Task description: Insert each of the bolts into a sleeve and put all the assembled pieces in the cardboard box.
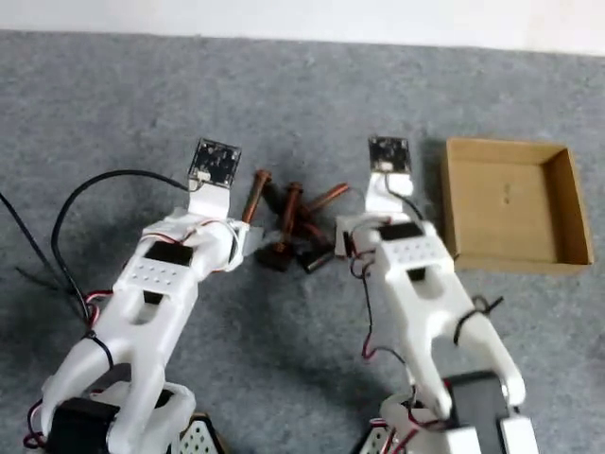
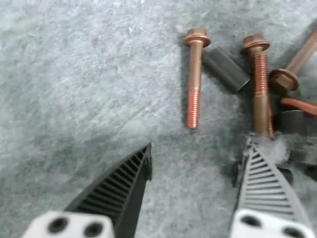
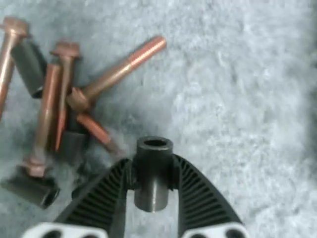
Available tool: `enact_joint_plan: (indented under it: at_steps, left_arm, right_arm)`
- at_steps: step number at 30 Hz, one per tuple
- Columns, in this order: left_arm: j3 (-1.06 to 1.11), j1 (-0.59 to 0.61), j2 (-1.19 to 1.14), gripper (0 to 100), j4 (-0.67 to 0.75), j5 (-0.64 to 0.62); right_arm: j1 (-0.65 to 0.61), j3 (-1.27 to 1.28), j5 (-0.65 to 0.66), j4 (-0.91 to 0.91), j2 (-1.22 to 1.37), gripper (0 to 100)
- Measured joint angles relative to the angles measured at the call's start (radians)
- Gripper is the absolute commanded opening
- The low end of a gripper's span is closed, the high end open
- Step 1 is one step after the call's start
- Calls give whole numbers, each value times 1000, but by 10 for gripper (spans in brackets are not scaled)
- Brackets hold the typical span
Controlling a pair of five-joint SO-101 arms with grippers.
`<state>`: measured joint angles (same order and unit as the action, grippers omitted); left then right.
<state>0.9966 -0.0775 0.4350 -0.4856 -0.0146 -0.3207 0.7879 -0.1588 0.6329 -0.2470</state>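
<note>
Soft, even light falls from above on the grey surface (image 1: 302, 85), and the white arms (image 1: 161, 284) are bright with no harsh glare. Shadows are faint and diffuse: a dim smudge lies under each arm and around the bolts (image 1: 293, 213). In the left wrist view a broad grey shadow lies on the surface by the left pincer (image 2: 199, 148), and the bolts carry thin highlights along their shafts. In the right wrist view the surface beyond the right pincer (image 3: 152, 163) is pale, nearly washed out. The sleeve (image 3: 153, 191) it grips has a dull sheen on its rim.
</note>
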Motion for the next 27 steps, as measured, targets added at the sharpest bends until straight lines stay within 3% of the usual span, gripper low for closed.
enact_joint_plan:
  at_steps: [6, 13, 20, 27]
  left_arm:
    - [-44, -2, -147, 278, 51, 0]
    - [-245, -130, -390, 278, 31, 0]
    - [-365, -141, -411, 278, 35, 0]
    - [-423, -143, -531, 278, 144, 0]
  right_arm:
    - [0, 92, 0, -3, -101, 5]
    - [0, 127, 0, -6, -129, 5]
    - [-2, 127, 0, -6, -129, 5]
    - [-2, 127, 0, -6, -129, 5]
